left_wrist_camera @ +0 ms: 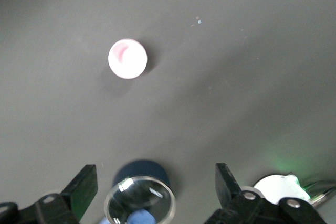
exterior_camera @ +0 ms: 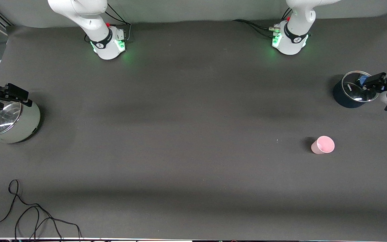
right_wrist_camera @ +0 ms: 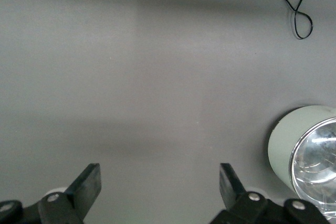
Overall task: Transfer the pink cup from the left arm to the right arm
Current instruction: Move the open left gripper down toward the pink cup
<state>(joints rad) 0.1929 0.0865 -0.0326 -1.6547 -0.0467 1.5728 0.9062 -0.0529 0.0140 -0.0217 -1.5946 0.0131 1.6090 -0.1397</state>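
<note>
Two white arms [exterior_camera: 79, 13] with dark joint bands, green-lit bases, black cables.

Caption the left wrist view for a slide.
Open left gripper over the dark blue pot, the upright pink cup standing apart on the grey table.

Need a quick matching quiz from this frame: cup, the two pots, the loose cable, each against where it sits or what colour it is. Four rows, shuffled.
Things:
1. pink cup
2. dark blue pot
3. pale green pot
4. black cable

Descriptions:
A. under the left gripper, at the left arm's end of the table
B. loose on the table, nearest the front camera
C. upright and untouched, nearer the front camera than the dark blue pot
D. under the right gripper, at the right arm's end

Pairs: 1-C, 2-A, 3-D, 4-B
</note>
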